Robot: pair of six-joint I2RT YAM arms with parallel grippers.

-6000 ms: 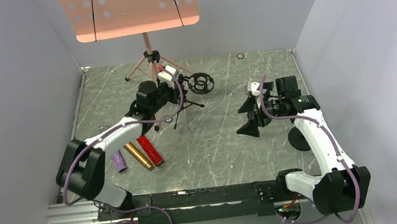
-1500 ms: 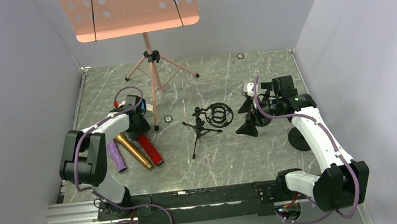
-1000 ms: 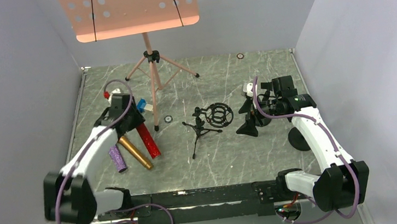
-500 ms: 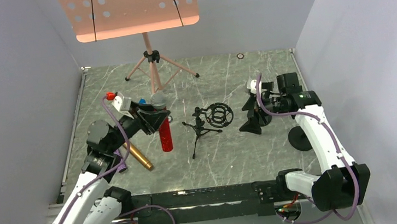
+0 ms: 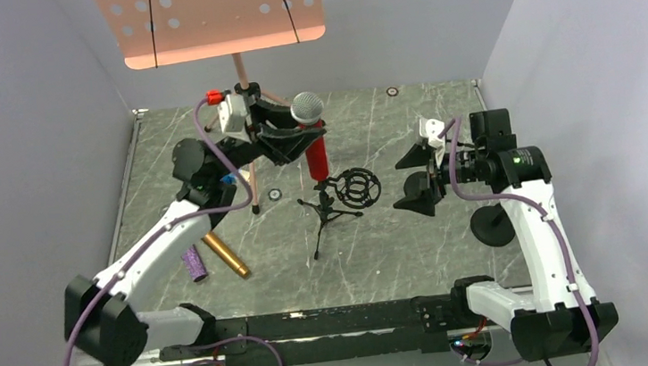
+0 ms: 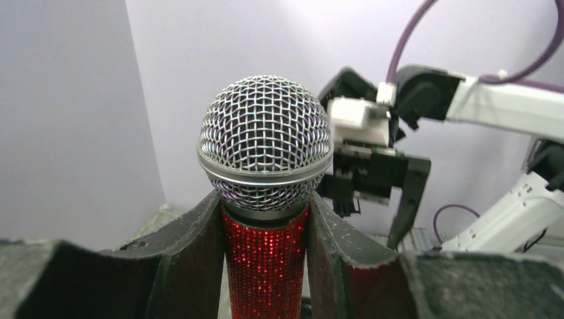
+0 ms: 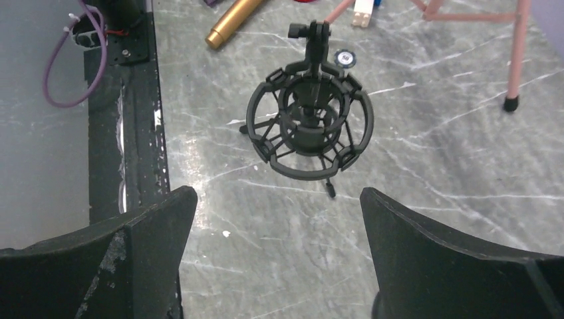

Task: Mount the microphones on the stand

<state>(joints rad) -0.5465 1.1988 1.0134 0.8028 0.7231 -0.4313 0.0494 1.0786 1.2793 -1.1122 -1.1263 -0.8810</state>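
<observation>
My left gripper is shut on the glittery red microphone and holds it upright, grey mesh head up, in the air just behind and left of the black tripod stand with its ring mount. In the left wrist view the red microphone stands between my fingers. The gold microphone and the purple microphone lie on the table at the left. My right gripper is open and empty, right of the stand. The right wrist view shows the stand's ring mount and the gold microphone's end.
A pink music stand with a perforated desk stands at the back. A small blue-and-white block lies near its leg. A black round base sits at the right. A small round disc lies on the table.
My left gripper has picked the red microphone up from the table, turned it upright and carried it up and right, towards the tripod stand. My right gripper has risen and shifted slightly right.
</observation>
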